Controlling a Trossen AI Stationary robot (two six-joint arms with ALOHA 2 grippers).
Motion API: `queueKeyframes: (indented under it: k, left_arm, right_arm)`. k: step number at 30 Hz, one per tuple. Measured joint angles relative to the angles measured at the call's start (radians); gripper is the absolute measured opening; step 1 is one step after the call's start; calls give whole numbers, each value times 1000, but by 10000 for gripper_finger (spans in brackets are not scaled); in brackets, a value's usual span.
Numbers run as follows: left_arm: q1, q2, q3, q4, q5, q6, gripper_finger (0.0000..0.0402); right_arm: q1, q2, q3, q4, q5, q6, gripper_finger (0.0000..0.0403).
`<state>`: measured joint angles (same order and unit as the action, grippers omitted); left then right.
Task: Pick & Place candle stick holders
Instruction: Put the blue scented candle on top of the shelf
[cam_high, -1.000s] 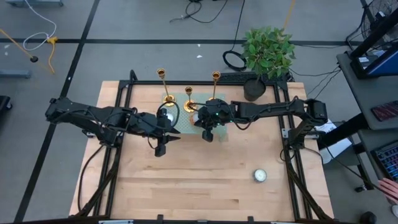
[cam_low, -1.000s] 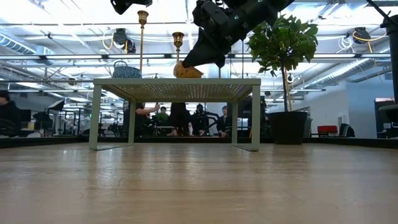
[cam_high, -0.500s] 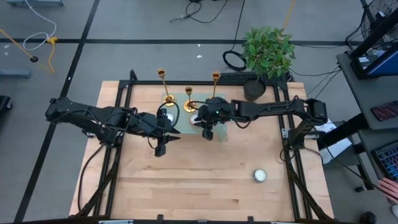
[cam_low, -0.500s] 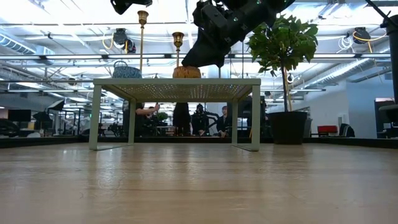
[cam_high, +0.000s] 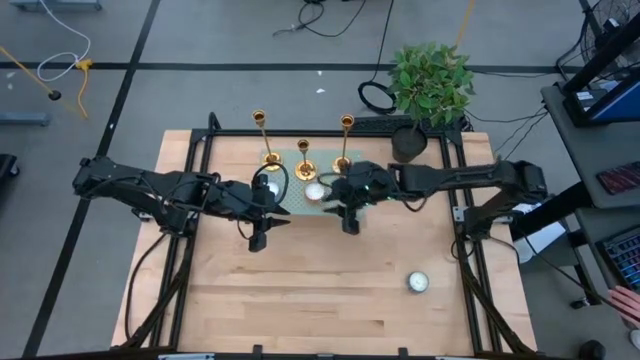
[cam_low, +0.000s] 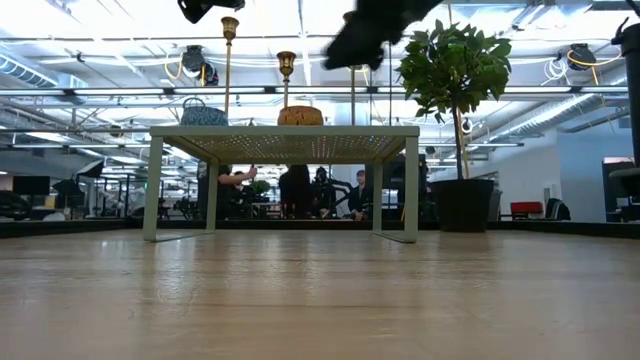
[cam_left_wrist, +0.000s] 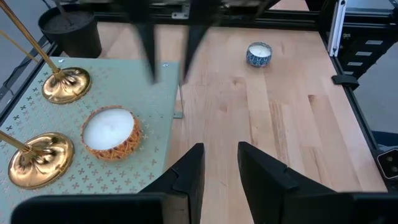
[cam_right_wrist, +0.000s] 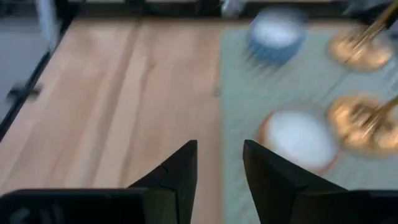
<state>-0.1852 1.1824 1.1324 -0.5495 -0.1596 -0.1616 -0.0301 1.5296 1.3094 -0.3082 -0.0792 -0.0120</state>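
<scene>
Three gold candle stick holders (cam_high: 261, 140) (cam_high: 303, 160) (cam_high: 346, 140) stand upright on their round bases on a pale green stand (cam_high: 300, 205) at the table's far middle. Two of the bases (cam_left_wrist: 65, 85) (cam_left_wrist: 40, 158) show in the left wrist view. My right gripper (cam_right_wrist: 221, 165) hangs open and empty above the stand's right edge (cam_high: 350, 218). In the low view it is high above the stand top (cam_low: 365, 35). My left gripper (cam_left_wrist: 219, 168) waits open at the stand's near left side (cam_high: 262, 235), holding nothing.
A white candle in an orange woven holder (cam_high: 314, 192) (cam_left_wrist: 111, 132) and a second white candle in a bluish holder (cam_right_wrist: 275, 34) sit on the stand. A small blue-and-white candle (cam_high: 418, 283) lies near the table's right front. A potted plant (cam_high: 430, 85) stands at the far right.
My right gripper has set the orange-holder candle flat on the stand, opened and let go of it. It has then risen and drawn back toward the table's right edge. The candle stays on the stand.
</scene>
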Motion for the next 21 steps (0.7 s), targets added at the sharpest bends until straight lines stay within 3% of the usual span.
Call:
queueKeyframes:
  k: [11,15,21]
  left_arm:
    - [0,0,0,1,0,-1,104]
    - [0,0,0,1,0,-2,104]
    - [0,0,0,3,0,-4,104]
  right_arm:
    - [257,-41,-1,-361,3,290,125]
    - [369,-41,-22,-440,53,511,125]
    - [525,-52,-96,-496,25,851,125]
